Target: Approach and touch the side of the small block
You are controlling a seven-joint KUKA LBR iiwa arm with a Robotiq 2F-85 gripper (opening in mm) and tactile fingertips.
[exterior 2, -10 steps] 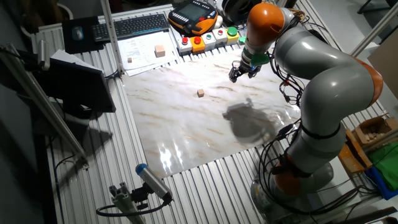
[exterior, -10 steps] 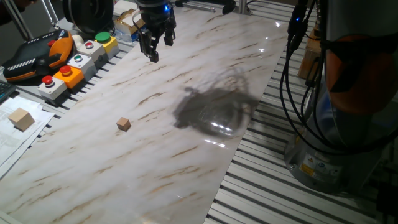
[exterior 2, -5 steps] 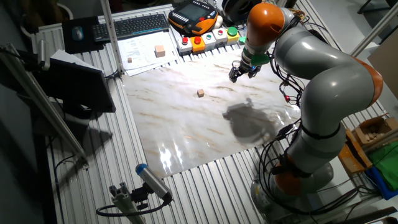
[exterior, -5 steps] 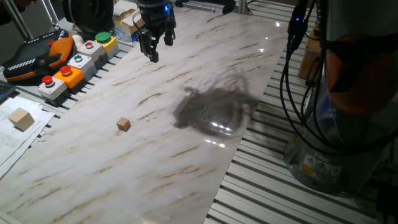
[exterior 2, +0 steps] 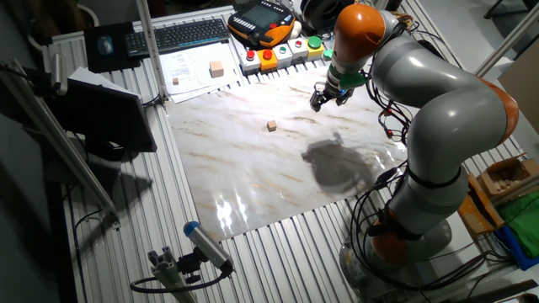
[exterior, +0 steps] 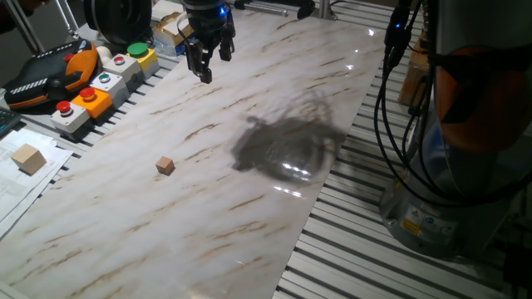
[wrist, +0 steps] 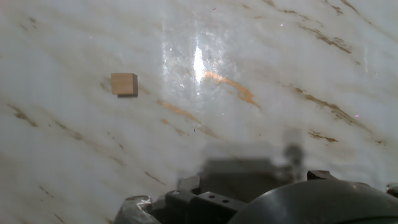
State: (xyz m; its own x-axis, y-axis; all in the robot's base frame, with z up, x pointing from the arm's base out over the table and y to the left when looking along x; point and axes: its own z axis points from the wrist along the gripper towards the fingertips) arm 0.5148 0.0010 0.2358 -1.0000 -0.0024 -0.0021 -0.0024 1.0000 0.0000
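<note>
Block: small block [exterior: 165, 166] sits alone on the marble table [exterior: 274, 100], nearer the camera than the tool; its faces are all free
Gripper: gripper [exterior: 204, 68] hangs above the marble table, fingers fully open, holding nothing
Relation: block lies well apart from the gripper, up and left in the hand view [wrist: 124, 84]; the coming approach must cross bare marble

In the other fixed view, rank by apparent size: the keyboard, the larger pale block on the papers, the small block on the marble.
1. keyboard, by far the largest.
2. larger pale block.
3. small block, smallest; it sits nearer the camera yet looks smaller, so the ranking seems safe.
</note>
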